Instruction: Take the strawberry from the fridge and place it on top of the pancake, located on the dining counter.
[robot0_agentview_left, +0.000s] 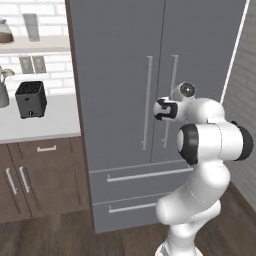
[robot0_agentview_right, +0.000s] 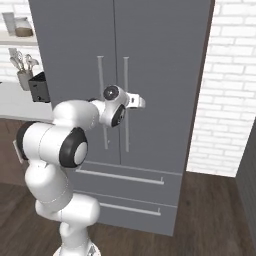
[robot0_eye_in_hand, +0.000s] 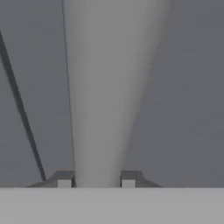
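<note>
Fridge fills the work zone: tall grey double-door unit, both doors shut, two drawers below, so the strawberry must be somewhere behind those doors; I cannot see it or say which shelf or which way it lies. I have the arm reaching forward at mid-door height because the door has to come open before anything else in this task. The right-hand door handle, a long silver bar, runs vertically with its long axis parallel to the door seam, standing just off the door face; its twin, the left-hand door handle, sits just across the seam. The claw straddles the right-hand bar, one fingertip on each side, fingers set across the bar's axis, which is the sensible orientation for a pull. In the hand view the tips sit tight to the bar's edges, so I judge it partly closed around the handle; whether the pads already bear on it I cannot tell. To the left, a dark toaster stands on the white counter, not involved.
</note>
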